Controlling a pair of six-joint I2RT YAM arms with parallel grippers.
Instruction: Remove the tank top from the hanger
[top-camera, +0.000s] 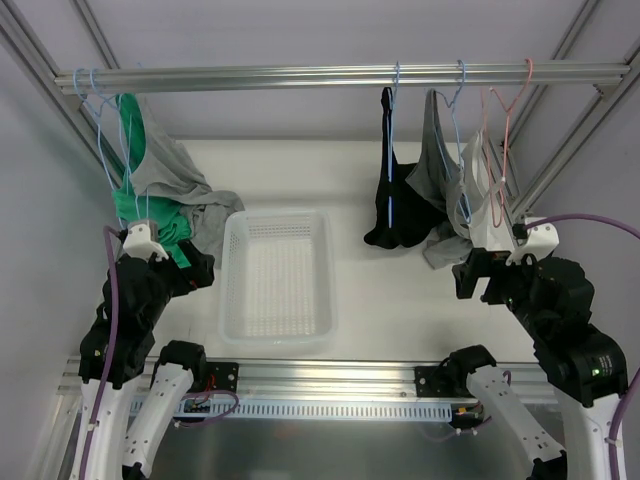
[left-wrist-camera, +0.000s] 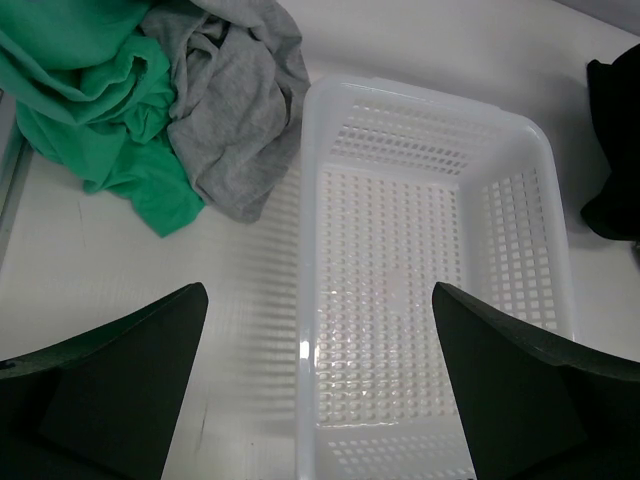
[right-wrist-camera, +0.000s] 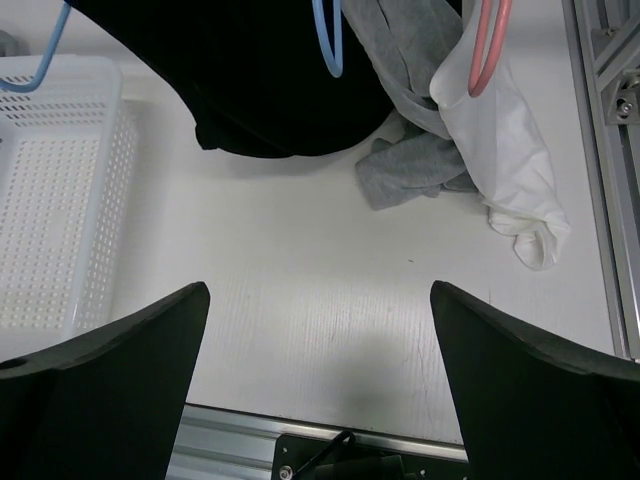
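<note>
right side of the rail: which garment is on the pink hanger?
The white garment, rightmost on the rail, hangs from the pink hanger. The black garment and grey garment beside it are on blue hangers.

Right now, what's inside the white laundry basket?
Nothing: the white basket shows only its bare perforated floor. Its nearest corners are hidden by the left gripper in the wrist view, but look empty from above.

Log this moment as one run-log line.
stage: pre-grasp | left gripper: jaws open, empty, facing basket | right gripper: jaws open, empty, near white tank top on pink hanger
</note>
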